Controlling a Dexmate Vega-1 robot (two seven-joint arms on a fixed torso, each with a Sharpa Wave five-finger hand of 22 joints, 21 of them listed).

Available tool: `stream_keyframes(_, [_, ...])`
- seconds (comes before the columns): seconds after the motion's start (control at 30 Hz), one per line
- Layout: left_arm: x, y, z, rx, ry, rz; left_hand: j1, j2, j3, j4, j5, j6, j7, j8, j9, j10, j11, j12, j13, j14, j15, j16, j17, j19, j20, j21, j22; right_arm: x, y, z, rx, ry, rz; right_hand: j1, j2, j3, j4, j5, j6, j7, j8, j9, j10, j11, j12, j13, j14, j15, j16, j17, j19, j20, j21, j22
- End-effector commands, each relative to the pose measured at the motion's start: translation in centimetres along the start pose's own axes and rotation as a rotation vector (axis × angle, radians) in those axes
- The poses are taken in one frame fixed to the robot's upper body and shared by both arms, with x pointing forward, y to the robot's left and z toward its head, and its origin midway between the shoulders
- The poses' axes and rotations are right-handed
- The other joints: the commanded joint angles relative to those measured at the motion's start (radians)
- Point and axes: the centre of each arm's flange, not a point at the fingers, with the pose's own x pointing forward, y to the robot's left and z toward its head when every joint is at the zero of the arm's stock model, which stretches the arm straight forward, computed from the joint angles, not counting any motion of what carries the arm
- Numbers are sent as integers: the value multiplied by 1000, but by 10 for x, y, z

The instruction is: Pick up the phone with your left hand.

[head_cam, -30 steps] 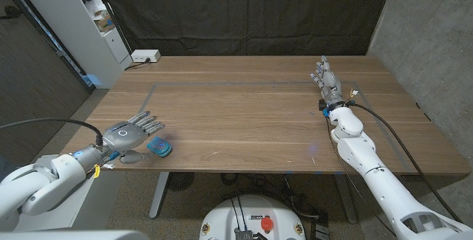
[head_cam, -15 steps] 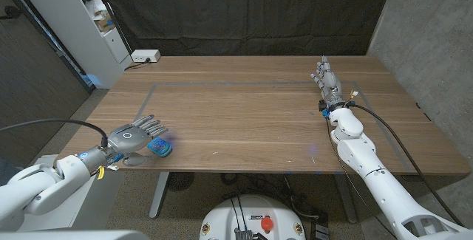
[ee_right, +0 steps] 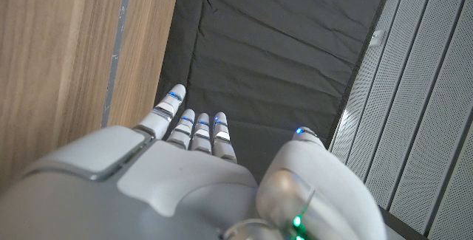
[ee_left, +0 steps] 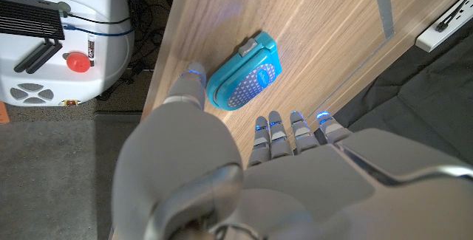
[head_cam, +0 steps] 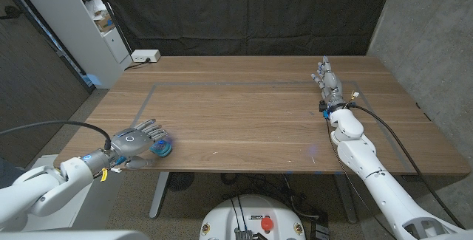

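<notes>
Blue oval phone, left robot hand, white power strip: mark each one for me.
Blue oval phone (ee_left: 244,83): left wrist view, on its dotted face.
Left robot hand (head_cam: 135,142): head view, on the back of the hand, open over the phone.
White power strip (head_cam: 145,56): head view, on its top, at the table's far left corner.

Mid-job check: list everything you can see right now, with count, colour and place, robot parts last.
phone: one, bright blue, near the table's front edge on the robot's left, by the left hand's fingertips.
table: one, brown wood, under both arms.
power strip: one, white, at the table's far left corner.
shelf unit: one, white, beyond the table's far left corner.
curtain: one, black, behind the table.
left hand: one, grey, fingers apart over the phone, holding nothing.
right hand: one, white-grey, on the table's far right, holding nothing.
</notes>
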Motion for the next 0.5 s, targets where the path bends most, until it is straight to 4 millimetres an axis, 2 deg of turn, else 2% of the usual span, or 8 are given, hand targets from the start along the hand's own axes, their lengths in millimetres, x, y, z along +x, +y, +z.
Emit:
stream_keyframes(0.03, [10, -7, 2, -11, -17, -21, 13, 3, -3, 5, -1, 13, -5, 3, 3, 11, -2, 7, 3, 6, 1, 3, 1, 2, -1, -3, 2, -1, -2, -4, 5, 4, -5, 4, 7, -9, 2, 8, 6, 0, 2, 1, 6, 5, 2, 3, 9, -1, 5, 2, 4, 8, -4, 6])
stream_keyframes(0.5, [19, -6, 4, -5, -10, -19, 25, 18, -6, 10, -7, 45, -21, 10, 3, 33, -17, 15, 9, 27, -15, 8, 1, 3, -7, -3, 2, 5, -3, -11, 12, 19, -7, 3, 7, -10, 1, 8, 7, -1, 3, 1, 7, 5, 2, 3, 12, -1, 6, 2, 5, 7, -3, 6])
